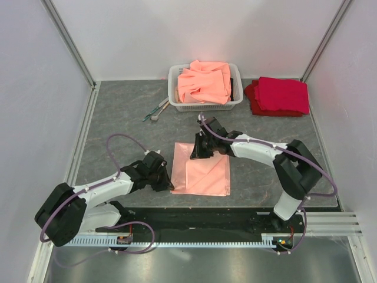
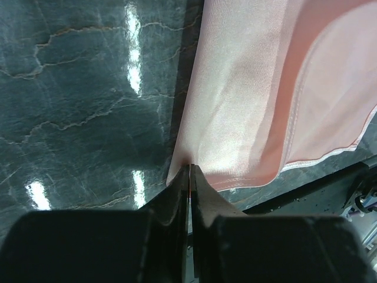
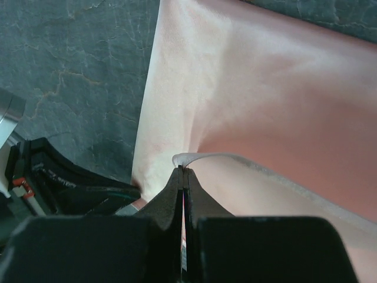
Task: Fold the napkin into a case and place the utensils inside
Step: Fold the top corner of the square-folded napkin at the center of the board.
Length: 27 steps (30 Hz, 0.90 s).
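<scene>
**Mid-fold: both grippers pinching the napkin**

The thin pale-pink square napkin (image 1: 206,174) lies in the middle of the dark grey, stone-patterned table (image 1: 118,118), just ahead of the arm bases. One layer is already turned over, so a diagonal edge runs across it. The left gripper (image 2: 189,170) is clamped tight on the napkin's near-left corner, with cloth caught between its tips. The right gripper (image 3: 182,171) is likewise closed on a pale hemmed edge of the upper layer, at the far-left part of the cloth, raising it into a small ridge.

The utensils (image 1: 156,111), a silvery metal spoon and slim teal-handled pieces, lie together well apart from the napkin. They sit just beside the white plastic basket (image 1: 174,76), which is heaped with orange-salmon cloths (image 1: 203,82). The deep red folded cloths (image 1: 281,95) are stacked to the basket's right.

The folding step looks to be in hand: the case is not yet formed and the cutlery is untouched. The next move likely calls for the right arm to carry its hem across while the left anchors the corner. That means keeping the cloth taut and the edges aligned, so a pocket stays open.
</scene>
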Each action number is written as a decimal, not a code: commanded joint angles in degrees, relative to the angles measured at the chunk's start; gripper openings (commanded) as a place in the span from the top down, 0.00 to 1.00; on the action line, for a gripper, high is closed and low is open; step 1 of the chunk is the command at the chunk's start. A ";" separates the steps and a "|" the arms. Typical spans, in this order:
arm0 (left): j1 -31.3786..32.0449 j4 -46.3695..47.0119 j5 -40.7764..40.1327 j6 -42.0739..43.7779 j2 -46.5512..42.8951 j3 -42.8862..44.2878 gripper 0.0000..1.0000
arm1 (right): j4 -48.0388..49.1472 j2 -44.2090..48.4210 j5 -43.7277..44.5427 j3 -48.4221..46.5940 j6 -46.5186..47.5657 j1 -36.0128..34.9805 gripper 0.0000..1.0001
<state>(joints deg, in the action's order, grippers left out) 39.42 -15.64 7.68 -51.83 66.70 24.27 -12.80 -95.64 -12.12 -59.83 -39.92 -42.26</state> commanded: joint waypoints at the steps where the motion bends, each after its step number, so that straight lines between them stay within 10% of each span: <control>1: 0.40 0.87 0.49 -1.87 -1.57 -1.33 0.91 | 3.92 -5.95 -3.08 -5.73 1.51 0.42 1.00; 27: 0.48 0.96 0.93 -2.57 -3.42 -3.27 0.91 | 11.92 -21.60 -12.75 -17.51 -4.46 5.08 1.00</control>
<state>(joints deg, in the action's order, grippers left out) 39.64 -14.41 8.64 -53.10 63.57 21.58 -3.70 -115.66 -22.57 -74.00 -43.53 -37.32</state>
